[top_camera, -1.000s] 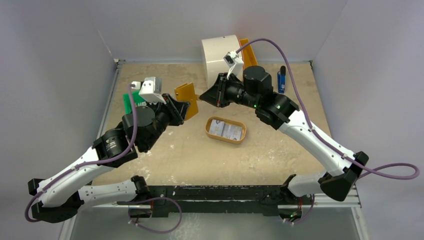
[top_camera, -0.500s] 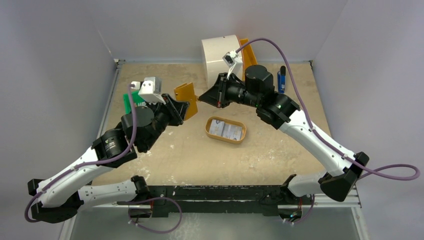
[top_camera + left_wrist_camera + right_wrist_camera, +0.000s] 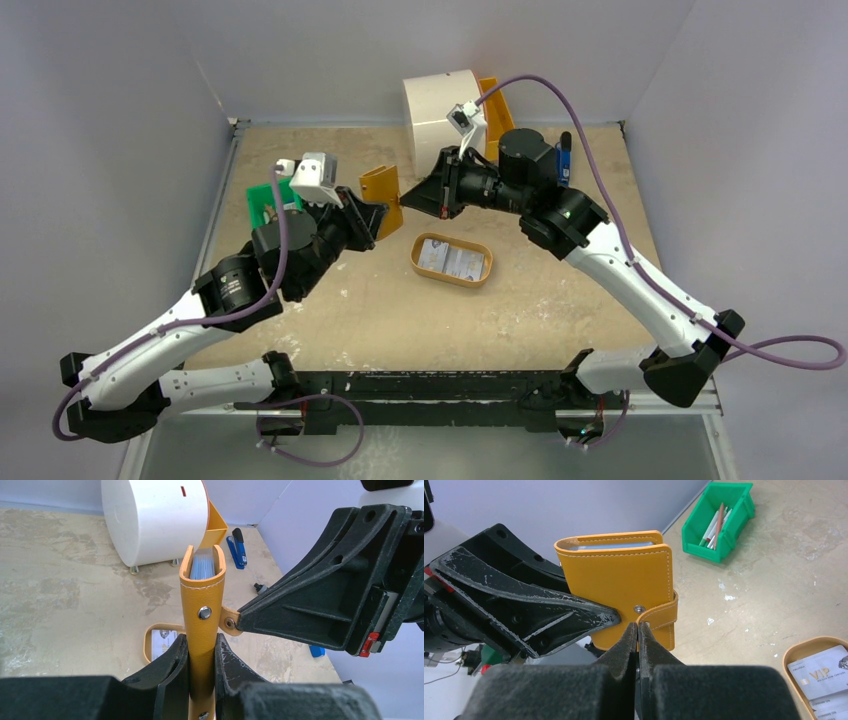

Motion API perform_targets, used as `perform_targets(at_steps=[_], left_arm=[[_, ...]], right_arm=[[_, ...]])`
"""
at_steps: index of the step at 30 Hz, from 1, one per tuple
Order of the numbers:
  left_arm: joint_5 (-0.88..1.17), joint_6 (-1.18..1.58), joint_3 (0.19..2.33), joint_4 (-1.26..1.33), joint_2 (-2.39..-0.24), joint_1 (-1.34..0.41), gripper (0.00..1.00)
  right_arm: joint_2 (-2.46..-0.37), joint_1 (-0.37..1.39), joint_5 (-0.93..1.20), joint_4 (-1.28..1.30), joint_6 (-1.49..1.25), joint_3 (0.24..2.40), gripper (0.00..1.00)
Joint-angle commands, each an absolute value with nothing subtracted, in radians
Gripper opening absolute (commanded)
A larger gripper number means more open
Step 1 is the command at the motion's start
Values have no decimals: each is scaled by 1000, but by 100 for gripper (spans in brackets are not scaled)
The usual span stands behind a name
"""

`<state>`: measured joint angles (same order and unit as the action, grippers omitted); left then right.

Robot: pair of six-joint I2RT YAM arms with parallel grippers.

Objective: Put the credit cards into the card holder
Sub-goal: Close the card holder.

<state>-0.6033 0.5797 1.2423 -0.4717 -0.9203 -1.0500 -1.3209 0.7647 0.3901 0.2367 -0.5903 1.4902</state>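
The orange-tan card holder (image 3: 382, 193) is held upright in the air, above the table's middle. My left gripper (image 3: 371, 216) is shut on its lower part; in the left wrist view (image 3: 201, 642) the jaws pinch its spine (image 3: 202, 595). My right gripper (image 3: 405, 197) is shut on the holder's snap strap (image 3: 659, 614), its tips (image 3: 638, 627) meeting at the strap's end. Bluish card edges show inside the holder's top (image 3: 202, 566). Pale grey-white credit cards (image 3: 452, 260) lie in the oval tan tray (image 3: 478, 279), also seen from the right wrist (image 3: 824, 672).
A white round cabinet (image 3: 440, 100) with an orange drawer (image 3: 492, 100) stands at the back. A green bin (image 3: 719, 520) of sticks sits at the left, partly behind my left arm. A blue tool (image 3: 563, 160) lies at the back right.
My left arm has moved slightly right, carrying the card holder closer to the right gripper. The right arm has shifted slightly right, still at the strap.
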Motion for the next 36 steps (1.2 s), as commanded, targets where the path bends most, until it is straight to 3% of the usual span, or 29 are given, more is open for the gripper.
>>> perform_targets(at_steps=[1,36], left_arm=[[-579,549,1275,-393,-925,-1053,0],[-494,571,1277,-376,-923,-1053,0]], right_arm=[[-1297,764,452,177,-592,1522,0],[-1321,764,465,100,-647,1502,0]])
